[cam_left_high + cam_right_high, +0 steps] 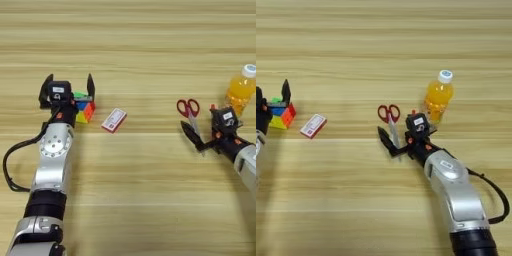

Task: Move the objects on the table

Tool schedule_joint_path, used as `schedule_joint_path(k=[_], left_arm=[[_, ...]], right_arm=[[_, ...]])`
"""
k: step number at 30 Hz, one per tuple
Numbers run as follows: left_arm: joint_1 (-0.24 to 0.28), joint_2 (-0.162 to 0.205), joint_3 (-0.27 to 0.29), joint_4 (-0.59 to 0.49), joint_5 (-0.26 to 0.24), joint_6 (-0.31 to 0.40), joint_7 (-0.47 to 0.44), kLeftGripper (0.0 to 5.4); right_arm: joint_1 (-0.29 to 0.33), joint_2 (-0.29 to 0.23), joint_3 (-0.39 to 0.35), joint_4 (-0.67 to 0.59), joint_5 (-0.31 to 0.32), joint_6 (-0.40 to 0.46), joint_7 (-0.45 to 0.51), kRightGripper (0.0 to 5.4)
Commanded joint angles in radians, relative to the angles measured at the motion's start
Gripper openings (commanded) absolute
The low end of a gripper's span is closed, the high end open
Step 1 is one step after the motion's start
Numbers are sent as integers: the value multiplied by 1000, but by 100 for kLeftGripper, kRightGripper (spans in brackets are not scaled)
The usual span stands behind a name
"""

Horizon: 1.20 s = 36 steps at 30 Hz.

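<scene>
On the wooden table (140,50) my left gripper (70,82) stands open at the left. The multicoloured puzzle cube (86,110) lies low between its fingers, partly hidden by the gripper body. A small red-and-white card (114,120) lies just right of the cube. At the right, red-handled scissors (389,114) lie with their blades pointing toward me. My right gripper (405,131) is open over the blades, its left finger just left of them. Just beyond it stands a clear bottle of orange drink (438,97) with a white cap.
My left arm (52,165) runs up the left side with a black cable looping off it. From the lower right corner my right arm (456,195) comes in. Bare wood stretches across the middle and the far side.
</scene>
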Motion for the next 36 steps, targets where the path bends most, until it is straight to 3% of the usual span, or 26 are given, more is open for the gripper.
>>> schedule_joint_path(k=[1,8,16,36], left_arm=[[3,0,-2,4,9,7,1,540],[5,-2,-2,0,10,9,1,540],[4,-3,-4,3,10,8,-1,540],[1,-6,-5,4,11,9,2,540]], right_arm=[[-45,31,8,72,-7,-18,-14,536],[-89,51,10,199,-22,-43,-19,536],[-87,59,26,225,-54,-41,-35,536],[-84,124,50,267,0,47,17,536]])
